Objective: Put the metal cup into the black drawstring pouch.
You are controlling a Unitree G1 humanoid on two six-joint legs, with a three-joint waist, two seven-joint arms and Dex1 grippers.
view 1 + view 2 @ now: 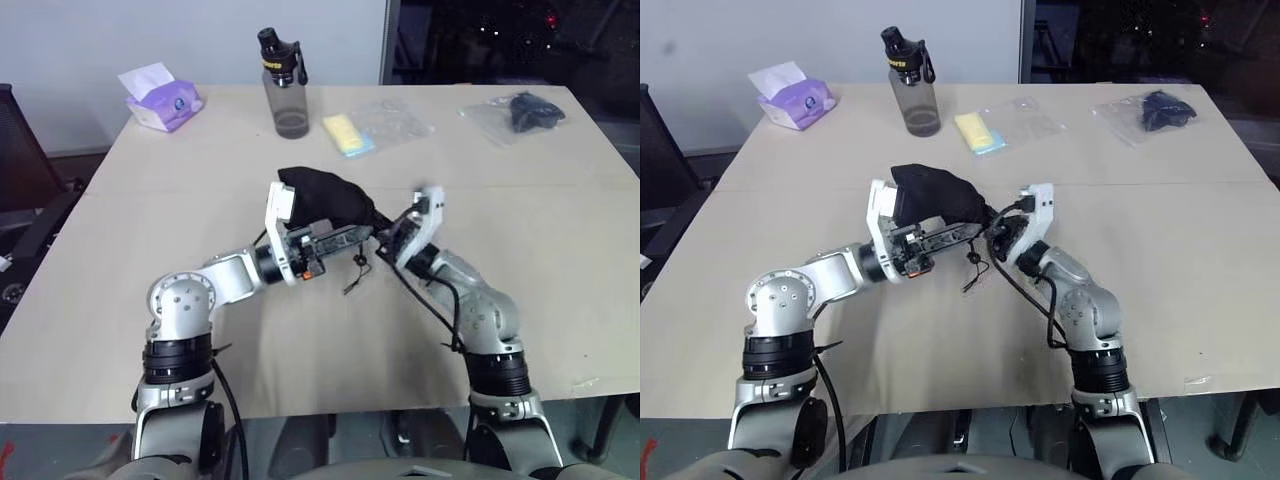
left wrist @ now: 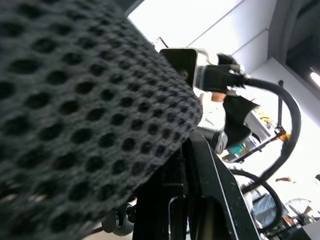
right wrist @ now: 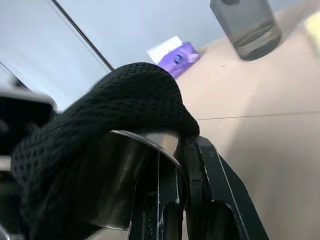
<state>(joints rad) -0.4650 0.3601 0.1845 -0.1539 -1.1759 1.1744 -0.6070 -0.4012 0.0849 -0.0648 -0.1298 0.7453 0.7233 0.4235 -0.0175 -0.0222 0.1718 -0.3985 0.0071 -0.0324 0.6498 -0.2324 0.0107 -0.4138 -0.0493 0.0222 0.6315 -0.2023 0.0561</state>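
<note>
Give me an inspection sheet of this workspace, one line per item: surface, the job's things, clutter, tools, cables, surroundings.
Surface: beige table, seam across the middle.
Job's things: black drawstring pouch held up between both arms, pulled over the metal cup; the cup's open rim end pokes out.
Clutter: grey bottle, purple tissue pack, yellow item in clear wrap, dark item in a plastic bag, all at the far side.
Tools: left tool shut on the pouch; right tool shut at the cup's rim and the pouch's edge.
Cables: black cable along the right arm.
Surroundings: pale wall, dark chair.
</note>
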